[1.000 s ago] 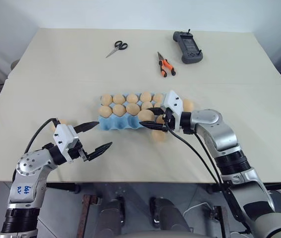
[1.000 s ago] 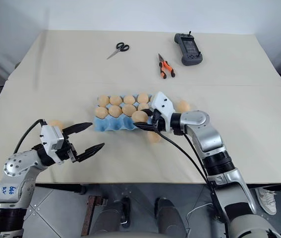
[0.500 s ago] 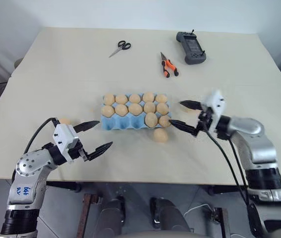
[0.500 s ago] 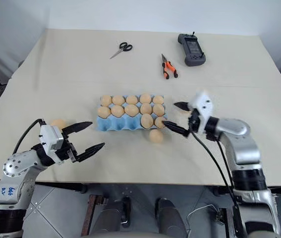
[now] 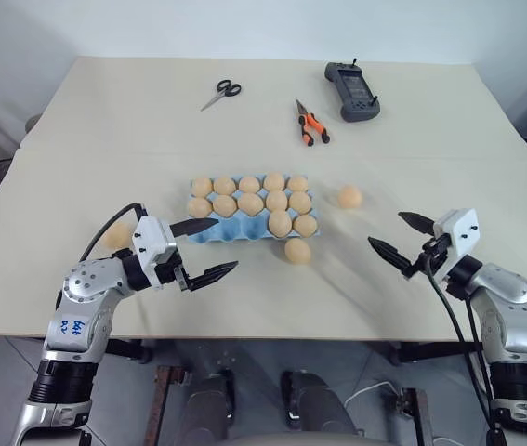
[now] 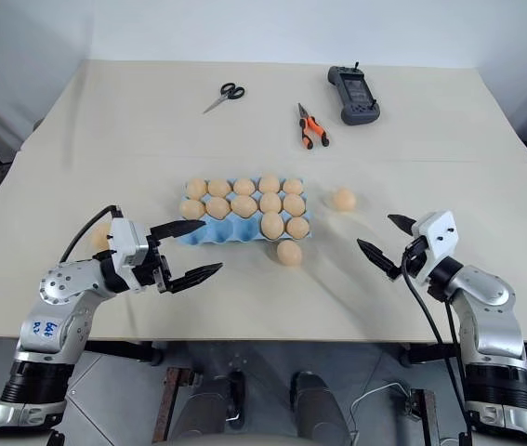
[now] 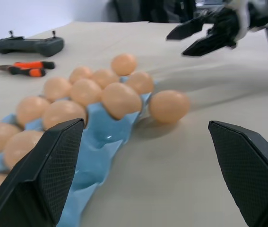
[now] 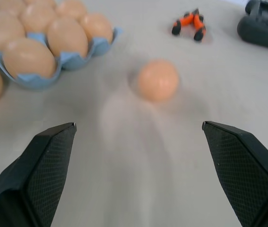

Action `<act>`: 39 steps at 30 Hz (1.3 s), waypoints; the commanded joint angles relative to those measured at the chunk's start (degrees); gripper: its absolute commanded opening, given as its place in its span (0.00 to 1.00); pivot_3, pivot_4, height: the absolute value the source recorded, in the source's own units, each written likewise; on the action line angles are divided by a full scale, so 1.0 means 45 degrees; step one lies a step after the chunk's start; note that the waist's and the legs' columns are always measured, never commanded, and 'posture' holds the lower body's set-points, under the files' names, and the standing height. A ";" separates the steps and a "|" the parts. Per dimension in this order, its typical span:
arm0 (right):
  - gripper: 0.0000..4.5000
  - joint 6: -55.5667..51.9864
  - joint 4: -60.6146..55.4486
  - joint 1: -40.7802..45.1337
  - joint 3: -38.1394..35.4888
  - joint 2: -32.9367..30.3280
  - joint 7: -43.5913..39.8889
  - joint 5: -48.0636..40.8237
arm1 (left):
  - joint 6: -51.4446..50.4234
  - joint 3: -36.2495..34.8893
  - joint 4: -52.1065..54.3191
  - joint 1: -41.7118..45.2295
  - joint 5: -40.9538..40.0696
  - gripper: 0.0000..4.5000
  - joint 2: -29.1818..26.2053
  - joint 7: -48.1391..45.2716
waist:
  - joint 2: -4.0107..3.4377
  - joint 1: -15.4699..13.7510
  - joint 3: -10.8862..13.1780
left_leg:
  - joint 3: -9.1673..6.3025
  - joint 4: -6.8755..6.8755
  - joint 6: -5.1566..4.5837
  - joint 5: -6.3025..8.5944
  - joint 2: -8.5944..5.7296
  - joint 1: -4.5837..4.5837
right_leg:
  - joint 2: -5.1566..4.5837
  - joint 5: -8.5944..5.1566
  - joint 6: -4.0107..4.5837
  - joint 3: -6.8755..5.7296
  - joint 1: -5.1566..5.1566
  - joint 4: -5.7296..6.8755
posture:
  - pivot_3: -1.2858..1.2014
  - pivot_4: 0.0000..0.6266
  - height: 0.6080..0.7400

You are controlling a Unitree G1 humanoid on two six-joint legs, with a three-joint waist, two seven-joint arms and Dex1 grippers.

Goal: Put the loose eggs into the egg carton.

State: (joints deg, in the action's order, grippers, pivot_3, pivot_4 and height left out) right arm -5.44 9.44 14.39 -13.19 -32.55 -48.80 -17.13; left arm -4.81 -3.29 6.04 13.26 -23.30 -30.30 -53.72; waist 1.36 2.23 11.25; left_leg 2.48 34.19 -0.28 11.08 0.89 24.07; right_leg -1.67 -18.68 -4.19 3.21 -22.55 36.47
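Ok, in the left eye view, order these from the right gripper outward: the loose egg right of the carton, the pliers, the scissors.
From the right gripper:
1. Loose egg, on the table just right of the carton.
2. Pliers, farther back, near the middle.
3. Scissors, far back and left of the pliers.

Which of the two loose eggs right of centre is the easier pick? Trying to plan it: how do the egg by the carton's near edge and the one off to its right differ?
The near egg lies close against the egg carton; the right egg lies apart from it on bare table. The near egg sits toward the robot from the carton; the right egg sits level with the carton's middle row, nearer the right gripper. Both are tan-orange, alike in size, and untouched.
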 commanded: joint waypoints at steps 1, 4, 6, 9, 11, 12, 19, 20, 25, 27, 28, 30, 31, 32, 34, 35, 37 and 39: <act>0.99 0.0029 0.0795 0.1332 0.0388 -0.0147 0.0219 0.0292 | -0.0122 -0.0133 0.0336 0.0073 -0.0387 1.00 0.0018 -0.0060 | 0.0000 0.0087 0.0000 | 0.0002 0.0007 -0.0001 -0.0001 0.0000 -0.0004 | 0.0002 0.0000 0.0000 0.0005 0.0000 0.0010 | 0.52 0.24 1.00; 0.99 -0.0310 0.2119 0.2922 0.1017 0.0047 0.0457 0.0761 | -0.0227 -0.0188 0.0563 -0.0101 -0.0491 1.00 0.0016 -0.0110 | 0.0000 0.0179 0.0000 | 0.0007 0.0014 -0.0006 -0.0012 -0.0001 -0.0016 | 0.0002 0.0002 -0.0003 0.0009 0.0002 0.0037 | 0.52 0.24 1.00; 0.99 -0.0474 0.3300 0.4114 0.1440 0.0226 0.0668 0.1166 | -0.0261 -0.0173 0.0676 -0.0183 -0.0515 1.00 0.0011 -0.0113 | 0.0000 0.0218 0.0000 | 0.0009 0.0020 -0.0005 -0.0016 -0.0002 -0.0018 | 0.0001 0.0003 -0.0003 0.0012 -0.0001 0.0053 | 0.52 0.24 1.00; 0.99 -0.0661 0.5141 0.5642 0.1817 0.0550 0.0858 0.1537 | -0.0241 -0.0142 0.0802 -0.0240 -0.0472 1.00 0.0043 -0.0013 | 0.0000 0.0215 0.0000 | 0.0009 0.0021 -0.0002 -0.0019 -0.0001 -0.0026 | 0.0002 0.0001 0.0001 0.0011 -0.0005 0.0070 | 0.52 0.24 1.00; 0.99 -0.0490 0.6428 0.6522 0.2034 0.0831 0.0832 0.1746 | -0.0153 -0.0171 0.0913 -0.0326 -0.0389 1.00 0.0110 0.0146 | 0.0000 0.0207 0.0000 | 0.0009 0.0019 -0.0002 -0.0020 -0.0001 -0.0021 | 0.0002 0.0000 0.0003 0.0010 -0.0009 0.0067 | 0.52 0.24 1.00; 0.99 -0.0416 0.6945 0.6845 0.2167 0.0941 0.0747 0.1873 | -0.0128 -0.0192 0.0974 -0.0389 -0.0356 1.00 0.0143 0.0230 | 0.0000 0.0204 0.0000 | 0.0009 0.0018 -0.0002 -0.0020 -0.0001 -0.0012 | 0.0000 0.0000 0.0003 0.0010 -0.0015 0.0065 | 0.52 0.24 1.00; 0.91 0.0553 0.9810 0.8423 0.2633 0.1590 0.0963 0.2584 | -0.0025 -0.0341 0.1561 -0.1181 -0.0307 1.00 0.0223 0.0753 | -0.0001 0.0220 0.0000 | 0.0010 0.0011 -0.0003 -0.0016 -0.0002 0.0014 | -0.0004 0.0002 -0.0003 0.0005 -0.0025 0.0027 | 0.52 0.24 1.00; 0.86 0.0685 1.0048 0.8566 0.2584 0.1636 0.0975 0.2568 | -0.0017 -0.0360 0.1602 -0.1227 -0.0301 1.00 0.0228 0.0816 | -0.0001 0.0219 0.0000 | 0.0010 0.0011 -0.0003 -0.0017 -0.0002 0.0014 | -0.0004 0.0002 -0.0003 0.0005 -0.0025 0.0031 | 0.52 0.24 1.00; 0.46 0.1455 1.0164 0.8785 0.2480 0.1657 0.0590 0.2422 | 0.0013 -0.0467 0.1686 -0.1280 -0.0343 1.00 0.0185 0.1033 | -0.0001 0.0221 0.0000 | 0.0010 0.0014 -0.0001 -0.0018 -0.0002 0.0008 | -0.0002 0.0002 -0.0003 0.0005 -0.0026 0.0055 | 0.52 0.24 1.00; 0.37 0.1612 0.9785 0.8723 0.2417 0.1675 0.0314 0.2238 | 0.0046 -0.0603 0.1621 -0.1306 -0.0362 1.00 0.0120 0.1096 | -0.0001 0.0220 0.0000 | 0.0010 0.0014 -0.0001 -0.0018 -0.0002 0.0008 | -0.0002 0.0002 -0.0003 0.0005 -0.0026 0.0056 | 0.52 0.24 1.00; 0.36 0.1519 0.9199 0.8601 0.2463 0.1724 0.0008 0.2081 | 0.0075 -0.0789 0.1548 -0.1387 -0.0389 1.00 0.0074 0.1158 | -0.0001 0.0220 0.0000 | 0.0010 0.0014 -0.0001 -0.0018 -0.0002 0.0008 | -0.0001 0.0002 -0.0003 0.0005 -0.0026 0.0057 | 0.52 0.24 1.00; 0.36 0.0962 0.7824 0.8335 0.2685 0.1875 -0.0588 0.1784 | 0.0136 -0.1191 0.1421 -0.1631 -0.0449 1.00 -0.0031 0.1230 | -0.0002 0.0270 0.0001 | 0.0010 0.0011 -0.0001 -0.0018 -0.0002 0.0011 | -0.0002 0.0002 -0.0003 0.0007 -0.0034 0.0058 | 0.52 0.24 1.00; 0.36 0.0333 0.6699 0.8145 0.2939 0.2019 -0.1003 0.1547 | 0.0182 -0.1485 0.1334 -0.1867 -0.0476 1.00 -0.0130 0.1237 | -0.0002 0.0300 0.0001 | 0.0012 0.0010 0.0000 -0.0017 0.0000 0.0012 | 0.0000 0.0002 -0.0003 0.0010 -0.0038 0.0064 | 0.52 0.24 1.00; 0.36 -0.0313 0.5647 0.7975 0.3223 0.2146 -0.1289 0.1394 | 0.0227 -0.1749 0.1254 -0.2107 -0.0493 1.00 -0.0218 0.1244 | -0.0002 0.0343 0.0001 | 0.0012 0.0004 0.0001 -0.0017 0.0007 0.0011 | 0.0006 0.0002 -0.0003 0.0010 -0.0041 0.0064 | 0.52 0.24 1.00; 0.36 -0.1611 0.3696 0.7682 0.3688 0.2446 -0.1576 0.1064 | 0.0295 -0.2206 0.1152 -0.2600 -0.0522 1.00 -0.0365 0.1223 | -0.0003 0.0470 0.0001 | 0.0011 -0.0008 0.0003 -0.0015 0.0018 0.0009 | 0.0010 -0.0001 0.0003 0.0008 -0.0054 0.0086 | 0.52 0.24 1.00; 0.36 -0.2199 0.2814 0.7587 0.3940 0.2642 -0.1587 0.0937 | 0.0314 -0.2444 0.1125 -0.2865 -0.0550 1.00 -0.0425 0.1214 | -0.0002 0.0497 0.0001 | 0.0010 -0.0008 0.0006 -0.0014 0.0023 0.0005 | 0.0012 -0.0004 0.0009 0.0002 -0.0056 0.0095 | 0.52 0.24 1.00; 0.36 -0.3239 0.1540 0.7544 0.4351 0.3103 -0.1337 0.0817 | 0.0221 -0.2821 0.1098 -0.3306 -0.0656 1.00 -0.0574 0.1122 | -0.0003 0.0533 0.0001 | 0.0003 -0.0008 0.0011 -0.0011 0.0026 0.0005 | 0.0008 -0.0010 0.0018 -0.0005 -0.0060 0.0106 | 0.52 0.24 1.00; 0.36 -0.4065 0.0729 0.7595 0.4850 0.3553 -0.0979 0.0954 | 0.0185 -0.3099 0.1095 -0.3619 -0.0682 1.00 -0.0669 0.1127 | -0.0002 0.0552 0.0001 | 0.0002 -0.0008 0.0074 0.0025 0.0025 0.0006 | -0.0005 -0.0011 0.0021 -0.0010 -0.0063 0.0106 | 0.52 0.24 1.00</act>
State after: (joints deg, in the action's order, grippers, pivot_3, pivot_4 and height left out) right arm -21.04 16.84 48.09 7.53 -17.11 -54.19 -12.14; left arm -4.59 -15.13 10.27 -2.46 -25.08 -32.65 -48.43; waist 1.35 4.72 11.25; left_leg 2.49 34.16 0.06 11.20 1.00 24.10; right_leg -1.76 -18.74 -4.08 3.13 -22.83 36.94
